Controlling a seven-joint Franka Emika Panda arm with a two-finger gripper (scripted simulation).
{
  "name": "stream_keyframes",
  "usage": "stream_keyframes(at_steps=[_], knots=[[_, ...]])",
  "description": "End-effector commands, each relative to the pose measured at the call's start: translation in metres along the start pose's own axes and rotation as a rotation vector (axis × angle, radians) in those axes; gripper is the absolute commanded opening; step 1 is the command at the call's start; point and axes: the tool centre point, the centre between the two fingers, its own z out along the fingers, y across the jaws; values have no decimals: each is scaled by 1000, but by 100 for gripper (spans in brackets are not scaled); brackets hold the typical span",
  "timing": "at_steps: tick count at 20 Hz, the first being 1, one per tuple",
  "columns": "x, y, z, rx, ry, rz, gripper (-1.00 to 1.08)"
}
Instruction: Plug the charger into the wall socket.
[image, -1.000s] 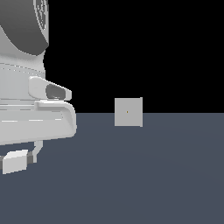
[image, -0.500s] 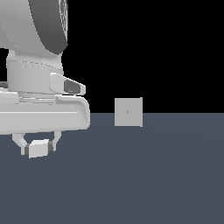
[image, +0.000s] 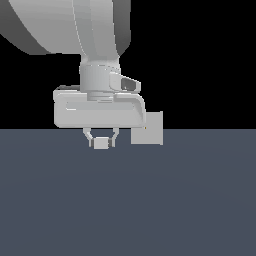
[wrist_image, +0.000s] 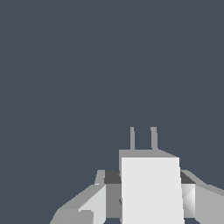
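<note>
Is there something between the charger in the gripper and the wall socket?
No. In the exterior view only bare floor and background separate the charger, held by the gripper, from the wall socket.

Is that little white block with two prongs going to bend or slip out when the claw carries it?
The small off-white rectangular charger looks like a stiff, flat-sided block, so it probably won't bend. The claw presses its flat sides from both sides, so it likely stays put. Its two thin grey prongs look like the most fragile part if they miss the flat light-grey square wall socket.
</note>
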Motion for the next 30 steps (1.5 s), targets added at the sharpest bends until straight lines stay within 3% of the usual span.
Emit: stream_keyframes(at_steps=[1,7,12,30], knots=[[12,28,-9,-15,0,101,-100],[26,80,-25,-43,0,275,-100],[28,102,-31,-55,-1,346,-100],[35,104,-30,-55,-2,343,-100]])
